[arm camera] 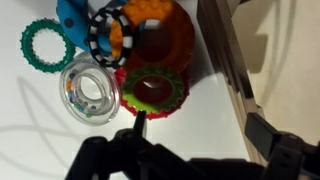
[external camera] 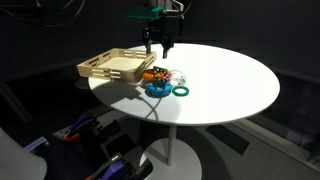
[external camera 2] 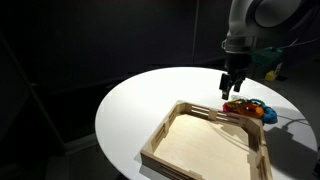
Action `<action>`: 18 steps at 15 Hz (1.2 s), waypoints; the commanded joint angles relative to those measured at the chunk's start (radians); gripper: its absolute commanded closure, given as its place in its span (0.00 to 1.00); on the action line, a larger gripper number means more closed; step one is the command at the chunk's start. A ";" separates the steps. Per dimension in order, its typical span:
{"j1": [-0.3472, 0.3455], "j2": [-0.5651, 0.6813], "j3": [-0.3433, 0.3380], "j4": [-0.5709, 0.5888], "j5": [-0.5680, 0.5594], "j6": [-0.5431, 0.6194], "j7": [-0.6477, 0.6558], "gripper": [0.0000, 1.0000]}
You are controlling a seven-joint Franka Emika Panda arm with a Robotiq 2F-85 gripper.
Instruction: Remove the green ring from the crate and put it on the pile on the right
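Hand [external camera: 157,50]: spread open and pinching nothing. It hangs just above the pile, near the side of the crate. In the wrist view one dark finger [arm camera: 140,125] points at the green ring.
Green ring [arm camera: 153,92]: out of the crate. It lies tilted on the pile, on top of a red ring [arm camera: 182,100] with little teeth. Nothing is holding it.
Pile [external camera: 160,78]: a bunch of toy rings packed close together on the desk, just beside the crate.
Orange ring [arm camera: 150,20]: the big one at the far side of the pile, next to the green ring.
Clear ring [arm camera: 88,92]: see-through, with small colored bits inside. It lies flat, just beside the green ring.
Black-and-white ring [arm camera: 100,35]: striped, leaning on the orange ring.
Teal ring [arm camera: 42,43]: flat on the desk at the edge of the pile, near the clear ring.
Blue toy [arm camera: 72,12]: at the edge of the wrist view, only partly seen.
Crate [external camera: 110,65]: a flat wooden box with low slatted walls. It sits on the desk, touching or almost touching the pile.
Desk [external camera: 230,80]: round and white, in a dark room.
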 commanded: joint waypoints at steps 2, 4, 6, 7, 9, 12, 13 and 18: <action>0.020 -0.007 0.035 -0.028 -0.012 0.116 -0.044 0.00; 0.033 0.011 0.047 -0.030 -0.017 0.167 -0.054 0.00; 0.043 0.028 0.055 -0.033 -0.020 0.214 -0.060 0.00; 0.047 0.040 0.058 -0.033 -0.021 0.234 -0.066 0.00; 0.053 0.061 0.062 -0.031 -0.027 0.269 -0.073 0.00; 0.058 0.096 0.063 -0.027 -0.036 0.306 -0.084 0.00; 0.061 0.106 0.062 -0.025 -0.040 0.313 -0.083 0.13; 0.066 0.134 0.061 -0.022 -0.048 0.331 -0.085 0.58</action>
